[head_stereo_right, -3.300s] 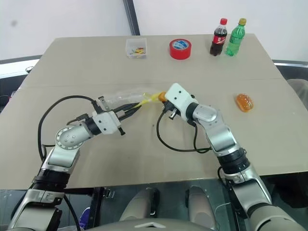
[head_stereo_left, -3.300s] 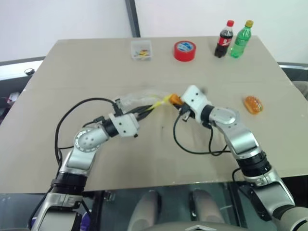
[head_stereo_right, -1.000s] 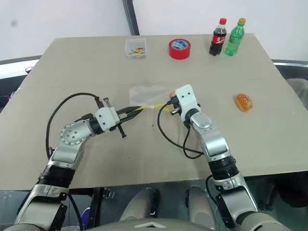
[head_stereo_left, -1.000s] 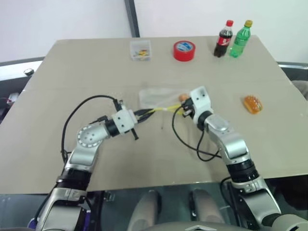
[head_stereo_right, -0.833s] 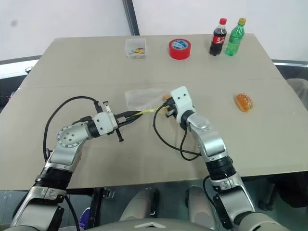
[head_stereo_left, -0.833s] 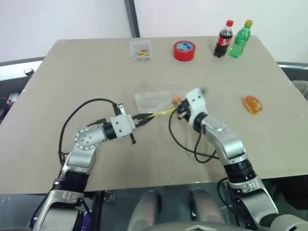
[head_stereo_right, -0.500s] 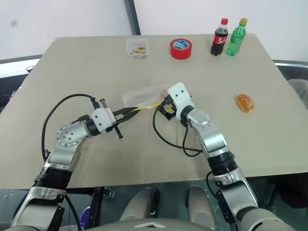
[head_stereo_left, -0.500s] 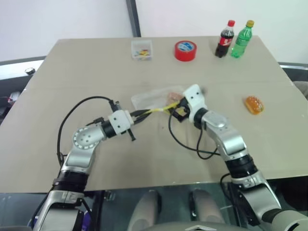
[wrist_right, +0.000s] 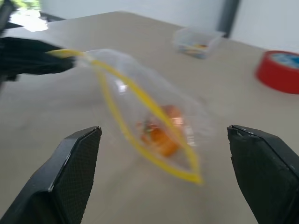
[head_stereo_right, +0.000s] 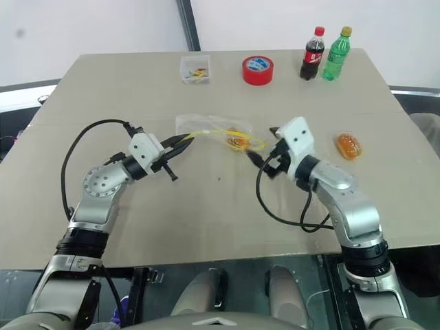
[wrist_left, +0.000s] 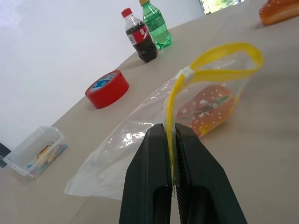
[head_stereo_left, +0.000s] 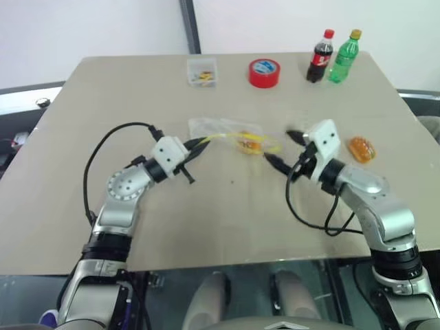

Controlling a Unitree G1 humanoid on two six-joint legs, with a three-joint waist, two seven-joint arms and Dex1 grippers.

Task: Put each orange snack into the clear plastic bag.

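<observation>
We had our left gripper [wrist_left: 171, 140] pinched on the clear plastic bag [wrist_left: 154, 135]'s yellow strip, one orange snack [wrist_left: 210, 109] inside, just beyond its jaws. Our right gripper [wrist_right: 163, 154] gaped empty; the second snack [head_stereo_left: 361, 148] lay behind it. The unsupported mouth could sag shut.

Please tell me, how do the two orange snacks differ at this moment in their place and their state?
One orange snack lies inside the clear plastic bag, while the other orange snack lies bare on the table. The bagged one sits between the two grippers, its bag pinched at the yellow strip by the shut left gripper; the other one lies beyond the open right gripper, untouched. Both are small, rounded, glossy and orange.
</observation>
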